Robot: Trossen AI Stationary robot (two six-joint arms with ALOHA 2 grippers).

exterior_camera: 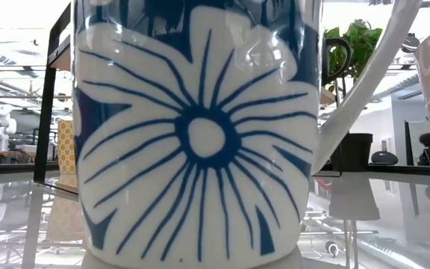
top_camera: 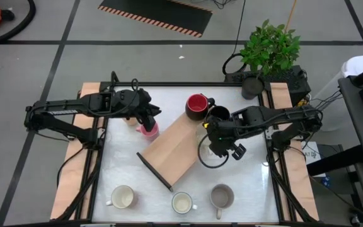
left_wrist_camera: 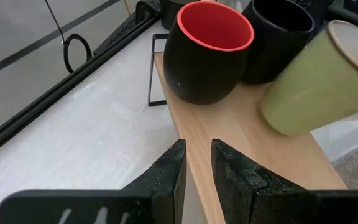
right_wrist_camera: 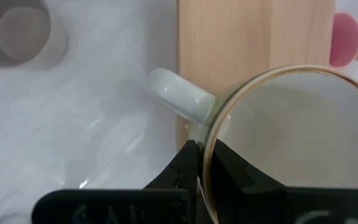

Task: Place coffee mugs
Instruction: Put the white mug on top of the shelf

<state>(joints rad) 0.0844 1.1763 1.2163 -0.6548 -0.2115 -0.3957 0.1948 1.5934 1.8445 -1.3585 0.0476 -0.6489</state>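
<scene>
glossy ceramic mugs (left_wrist_camera: 209, 53), matt wooden board (top_camera: 172, 148)

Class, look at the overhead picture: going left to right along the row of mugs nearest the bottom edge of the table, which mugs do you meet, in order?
Cream mug → white mug → grey mug.

Bright, even overhead light; my worktop (top_camera: 244, 183) glares white with only faint shadows. Low view: floral mug (exterior_camera: 196, 134) fills the frame, gloss highlights near its top. Green mug (left_wrist_camera: 319, 81) motion-blurred in my left wrist view.
</scene>
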